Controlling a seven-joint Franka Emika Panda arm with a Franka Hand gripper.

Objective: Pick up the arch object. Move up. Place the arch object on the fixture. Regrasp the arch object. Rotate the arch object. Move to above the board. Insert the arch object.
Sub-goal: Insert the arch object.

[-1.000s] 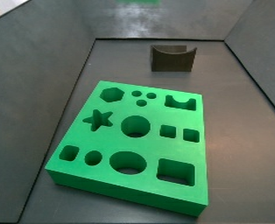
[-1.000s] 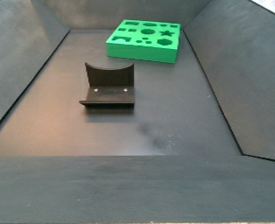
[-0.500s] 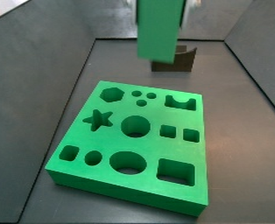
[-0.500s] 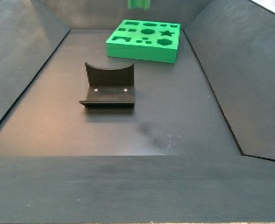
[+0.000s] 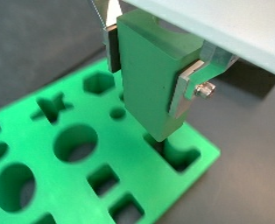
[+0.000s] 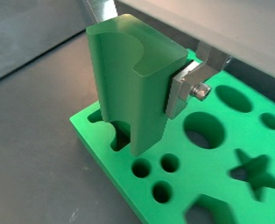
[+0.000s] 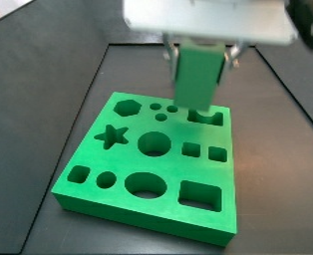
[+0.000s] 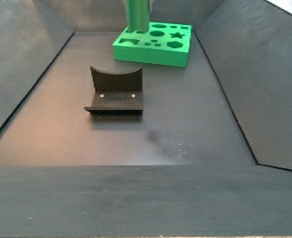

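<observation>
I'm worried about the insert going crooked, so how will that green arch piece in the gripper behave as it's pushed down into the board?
The arch object looks rigid and probably won't bend. It's tall, and the gripper pinches only its upper part, so it may pivot if its lower end catches the board. Its smooth faces could slide between the fingers.

Lab test rig: dark walled bin [image 8: 37, 84], green board [image 8: 155, 44], fixture [image 8: 115, 90]
</observation>
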